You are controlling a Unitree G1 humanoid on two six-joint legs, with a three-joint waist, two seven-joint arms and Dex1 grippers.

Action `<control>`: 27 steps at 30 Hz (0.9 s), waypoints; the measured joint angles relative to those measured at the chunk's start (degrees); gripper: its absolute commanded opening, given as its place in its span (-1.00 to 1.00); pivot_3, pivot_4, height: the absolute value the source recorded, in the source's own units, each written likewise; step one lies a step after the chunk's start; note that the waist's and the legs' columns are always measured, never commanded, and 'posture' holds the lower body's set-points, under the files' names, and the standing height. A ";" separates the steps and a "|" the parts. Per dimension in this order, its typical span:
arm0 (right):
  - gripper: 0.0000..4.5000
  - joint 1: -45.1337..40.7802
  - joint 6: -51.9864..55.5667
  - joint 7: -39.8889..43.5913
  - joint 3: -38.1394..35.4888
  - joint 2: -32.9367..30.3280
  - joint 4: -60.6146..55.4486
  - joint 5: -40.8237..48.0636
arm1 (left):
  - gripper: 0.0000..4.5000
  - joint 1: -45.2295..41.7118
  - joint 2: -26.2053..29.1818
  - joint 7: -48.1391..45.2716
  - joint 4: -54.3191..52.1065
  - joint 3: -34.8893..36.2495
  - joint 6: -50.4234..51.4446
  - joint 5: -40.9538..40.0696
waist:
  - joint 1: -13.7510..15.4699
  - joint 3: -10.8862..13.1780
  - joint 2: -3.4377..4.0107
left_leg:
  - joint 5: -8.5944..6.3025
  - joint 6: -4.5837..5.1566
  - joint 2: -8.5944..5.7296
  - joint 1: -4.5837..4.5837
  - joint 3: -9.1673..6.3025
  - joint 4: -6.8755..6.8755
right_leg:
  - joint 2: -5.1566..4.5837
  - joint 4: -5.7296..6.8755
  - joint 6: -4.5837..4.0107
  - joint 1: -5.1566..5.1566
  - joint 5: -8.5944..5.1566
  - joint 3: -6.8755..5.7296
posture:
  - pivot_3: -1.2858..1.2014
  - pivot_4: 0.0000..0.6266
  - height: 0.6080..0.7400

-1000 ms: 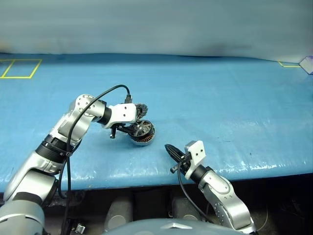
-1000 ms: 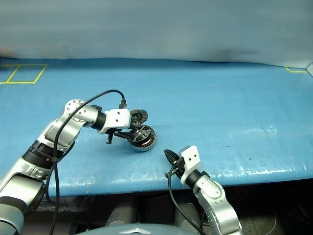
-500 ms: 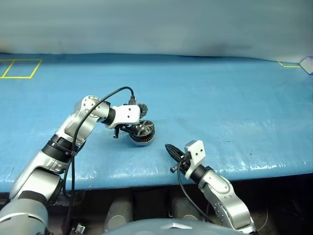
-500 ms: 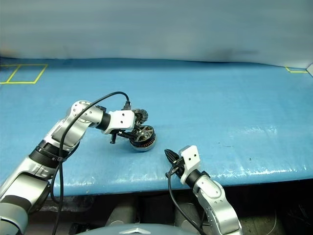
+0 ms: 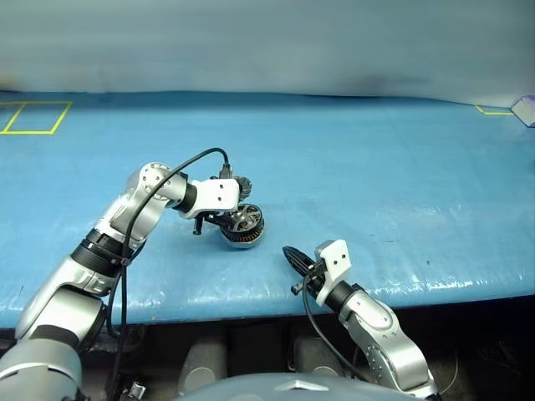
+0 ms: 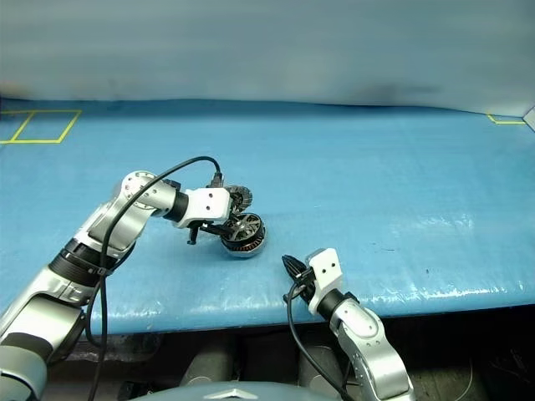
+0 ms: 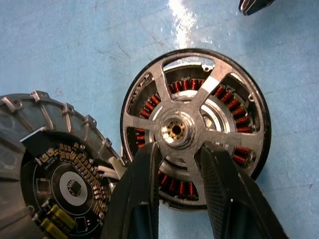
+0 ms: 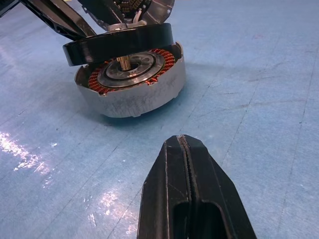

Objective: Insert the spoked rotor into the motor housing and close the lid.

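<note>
Left gripper [image 7: 177, 172] pinches one spoke of the rotor [image 7: 194, 127], held tilted above the housing [image 8: 130, 84] on the blue counter [image 5: 401, 167]; lid [image 7: 45, 164] open beside it. Insertion under way (next: level and seat it). Right gripper [image 8: 185, 164] closed, idle nearby.

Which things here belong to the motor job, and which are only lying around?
Belong to the job:
- spoked rotor, held by the left tool tilted above the housing
- motor housing, on the blue table
- lid, open beside the housing

Only lying around:
- yellow tape marks on the blue table
- right tool, shut, holding nothing
</note>
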 measured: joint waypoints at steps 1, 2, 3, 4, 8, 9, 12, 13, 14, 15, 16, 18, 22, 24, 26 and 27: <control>-1.00 -0.11 0.01 -0.03 -0.01 -0.05 0.01 -0.01 | -0.60 0.01 0.11 -0.13 -0.37 0.00 0.37 -0.16 | 0.01 0.00 0.00 | 0.00 0.00 0.00 -0.01 0.00 0.00 | 0.00 -0.01 0.00 0.00 0.01 0.00 | 0.03 -0.52 1.00; -1.00 -0.22 0.03 -0.03 -0.01 -0.09 0.04 -0.02 | -0.60 0.09 0.37 -0.32 -1.02 0.00 0.63 -0.30 | 0.00 0.00 0.00 | 0.00 0.00 0.00 -0.02 0.00 0.00 | 0.00 -0.01 -0.02 -0.01 0.01 0.00 | 0.03 -0.52 1.00; -1.00 -0.29 0.05 -0.04 -0.02 -0.13 0.16 -0.02 | -0.60 0.13 0.62 -0.50 -1.84 0.00 0.82 -0.38 | 0.01 0.00 0.00 | 0.00 0.00 0.00 -0.01 0.00 -0.01 | 0.00 -0.01 -0.06 -0.01 0.04 0.00 | 0.03 -0.52 1.00; -1.00 -0.40 0.08 -0.04 0.01 -0.13 0.33 -0.02 | -0.60 0.13 0.80 -0.57 -2.23 0.00 1.04 -0.39 | 0.02 0.00 0.00 | 0.00 0.00 -0.01 -0.01 -0.01 -0.01 | 0.00 -0.01 -0.11 -0.01 0.06 -0.01 | 0.03 -0.52 1.00; -1.00 -1.04 0.76 -0.03 0.02 -0.15 0.85 -0.03 | -0.60 0.27 1.28 -0.52 -2.46 -0.05 1.71 -0.25 | 0.00 0.00 0.00 | 0.00 0.00 0.00 -0.01 0.00 0.00 | 0.00 -0.01 -0.10 -0.01 0.06 -0.01 | 0.03 -0.52 1.00; -1.00 -1.24 0.85 -0.02 0.04 -0.14 0.89 -0.03 | -0.60 0.36 1.44 -0.46 -2.46 -0.09 1.71 -0.15 | -0.01 0.00 0.00 | 0.00 0.00 0.00 -0.01 -0.01 0.00 | 0.00 -0.01 -0.10 -0.01 0.06 -0.01 | 0.03 -0.52 1.00; -1.00 -1.48 0.95 -0.01 0.04 -0.14 0.90 -0.02 | -0.60 0.55 1.56 -0.11 -2.46 -0.11 1.57 0.01 | 0.01 0.00 0.00 | 0.00 0.00 0.00 -0.01 0.00 0.00 | 0.00 -0.01 -0.10 -0.01 0.06 -0.01 | 0.03 -0.52 1.00; -1.00 -1.49 0.96 0.00 0.04 -0.14 0.90 -0.02 | -0.60 0.61 1.55 0.13 -2.45 -0.14 1.47 0.08 | 0.01 0.00 0.00 | 0.00 0.00 0.00 -0.01 -0.01 -0.01 | 0.00 -0.01 -0.10 -0.01 0.06 -0.01 | 0.03 -0.52 1.00; -1.00 -1.49 0.96 0.01 0.04 -0.15 0.91 -0.03 | -0.60 0.66 1.51 0.43 -2.43 -0.19 1.35 0.19 | 0.02 0.00 0.00 | 0.00 0.00 0.00 -0.01 -0.01 -0.01 | 0.00 -0.01 -0.10 -0.01 0.06 -0.01 | 0.03 -0.52 1.00; -1.00 -1.49 0.97 0.01 0.04 -0.16 0.92 -0.03 | -0.60 0.68 1.40 0.64 -2.34 -0.23 1.26 0.27 | 0.01 0.00 0.00 | 0.00 0.00 0.00 -0.01 0.00 -0.01 | 0.00 -0.01 -0.10 -0.01 0.06 -0.01 | 0.03 -0.52 1.00; -1.00 -1.49 0.98 0.01 0.03 -0.17 0.93 -0.03 | -0.60 0.68 1.15 0.81 -2.05 -0.36 1.10 0.41 | 0.02 0.00 0.00 | 0.00 0.00 0.00 -0.01 0.00 -0.01 | 0.00 -0.01 -0.10 -0.01 0.06 -0.01 | 0.03 -0.52 1.00; -1.00 -1.49 0.98 0.01 0.02 -0.17 0.94 -0.03 | -0.60 0.69 0.91 1.30 -1.77 -0.60 0.42 0.77 | 0.00 0.00 0.00 | 0.00 0.00 0.00 0.00 0.00 0.00 | 0.00 -0.01 -0.10 0.00 0.06 0.00 | 0.03 -0.52 1.00; -1.00 -1.46 0.98 -0.07 0.03 -0.15 0.94 -0.04 | -0.60 0.68 0.36 1.84 -1.21 -0.80 -0.14 1.81 | 0.02 0.00 0.00 | 0.00 0.00 0.00 0.00 0.01 0.00 | 0.00 -0.01 -0.10 0.00 0.06 0.00 | 0.03 -0.52 1.00; -1.00 -1.38 0.98 -0.11 0.01 -0.14 0.93 -0.05 | -0.60 0.68 0.32 1.77 -1.15 -0.83 -0.63 2.00 | 0.02 0.00 0.00 | 0.00 0.00 -0.01 -0.01 0.00 0.00 | 0.00 -0.01 -0.10 0.00 0.06 -0.01 | 0.03 -0.52 1.00; -1.00 -1.23 0.98 -0.17 0.01 -0.14 0.93 -0.05 | -0.60 0.67 0.24 1.63 -1.08 -0.83 -0.85 2.08 | 0.02 0.00 0.00 | 0.00 0.00 0.00 -0.01 0.00 0.00 | 0.00 -0.01 -0.10 0.00 0.06 -0.01 | 0.03 -0.52 1.00; -1.00 -1.21 0.98 -0.21 0.01 -0.14 0.93 -0.05 | -0.60 0.67 0.24 1.55 -1.06 -0.83 -0.91 2.14 | 0.02 0.00 0.00 | 0.00 0.00 0.00 -0.01 0.00 0.00 | 0.00 -0.01 -0.10 0.00 0.06 -0.01 | 0.03 -0.52 1.00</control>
